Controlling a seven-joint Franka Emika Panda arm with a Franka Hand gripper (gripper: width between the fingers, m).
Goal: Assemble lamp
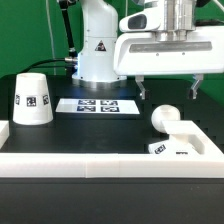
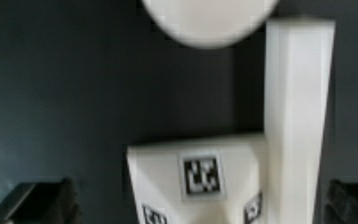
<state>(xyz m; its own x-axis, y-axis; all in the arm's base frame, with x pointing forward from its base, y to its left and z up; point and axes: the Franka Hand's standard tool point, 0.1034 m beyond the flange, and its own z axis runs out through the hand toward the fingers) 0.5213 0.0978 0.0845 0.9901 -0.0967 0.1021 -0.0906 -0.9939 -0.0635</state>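
The white cone shade (image 1: 32, 98) stands on the black table at the exterior view's left, tags on its side. The ball bulb (image 1: 164, 117) lies at the right, beside the white wall. The small blocky base (image 1: 163, 148) with a square tag sits just in front of the bulb, in the corner of the wall. My gripper (image 1: 167, 88) hangs open and empty above the bulb and base. In the wrist view the base (image 2: 197, 172) lies between my dark fingertips (image 2: 43, 200), and the bulb (image 2: 208, 20) lies beyond it. My gripper (image 2: 197, 208) touches nothing.
A raised white wall (image 1: 90, 166) runs along the table's front and up the right side; it also shows in the wrist view (image 2: 297, 100) right beside the base. The marker board (image 1: 98, 104) lies flat mid-table. The robot's white base (image 1: 97, 50) stands behind it.
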